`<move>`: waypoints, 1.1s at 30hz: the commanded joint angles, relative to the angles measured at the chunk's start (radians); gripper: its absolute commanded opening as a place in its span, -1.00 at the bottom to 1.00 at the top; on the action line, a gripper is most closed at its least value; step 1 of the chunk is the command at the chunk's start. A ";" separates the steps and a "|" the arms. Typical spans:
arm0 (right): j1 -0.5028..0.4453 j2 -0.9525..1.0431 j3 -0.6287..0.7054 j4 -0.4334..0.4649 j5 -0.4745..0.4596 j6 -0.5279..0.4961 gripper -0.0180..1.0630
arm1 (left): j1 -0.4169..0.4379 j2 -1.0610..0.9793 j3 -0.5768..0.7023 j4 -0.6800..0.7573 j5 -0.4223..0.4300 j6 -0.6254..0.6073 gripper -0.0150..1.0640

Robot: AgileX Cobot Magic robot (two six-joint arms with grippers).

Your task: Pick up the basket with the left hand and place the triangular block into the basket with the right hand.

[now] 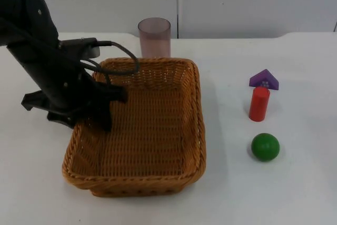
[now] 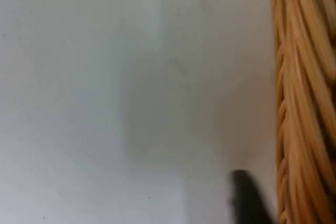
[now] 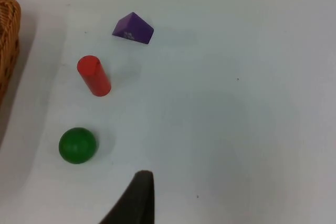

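Wicker basket point(image 1: 142, 130) sits near me on the desk point(image 1: 263, 193), my left gripper point(image 1: 102, 110) straddling its left rim; I can't tell its jaws. I'd clamp squarely before lifting. Purple triangular block point(image 1: 264, 79) waits far right.

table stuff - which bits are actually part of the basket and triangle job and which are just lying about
Part of the job:
wicker basket, left gripper at its left rim
purple triangular block, on the table right of the basket
right gripper, waiting above the table near the blocks

Lying about:
red cylinder
green ball
translucent cup behind the basket
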 commanded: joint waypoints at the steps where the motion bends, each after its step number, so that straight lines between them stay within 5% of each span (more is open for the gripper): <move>1: -0.006 0.000 -0.005 -0.010 -0.016 -0.006 0.98 | -0.005 -0.002 -0.004 -0.029 -0.012 -0.004 -0.76; 2: -0.006 0.000 -0.005 -0.010 -0.016 -0.006 0.98 | -0.005 -0.002 -0.004 -0.029 -0.012 -0.004 -0.76; 3: -0.006 0.000 -0.005 -0.010 -0.019 -0.006 0.98 | -0.005 -0.002 -0.004 -0.031 -0.005 -0.004 -0.97; 12: -0.006 0.000 -0.005 -0.011 -0.013 -0.006 0.98 | 0.009 -0.177 0.044 -0.087 0.170 0.021 -0.97; 20: -0.004 0.000 -0.005 -0.001 -0.001 -0.006 0.98 | 0.028 -0.362 0.147 -0.099 0.200 0.028 -0.97; 24: -0.004 0.000 -0.005 -0.001 0.001 -0.006 0.98 | 0.080 -0.407 0.204 -0.197 0.218 0.120 -0.97; 27: -0.004 0.000 -0.005 0.001 0.001 -0.006 0.98 | 0.134 -0.424 0.272 -0.365 0.234 0.312 -0.97; 33: -0.004 0.000 -0.005 -0.001 -0.011 -0.027 0.98 | 0.139 -0.424 0.303 -0.377 0.216 0.341 -0.97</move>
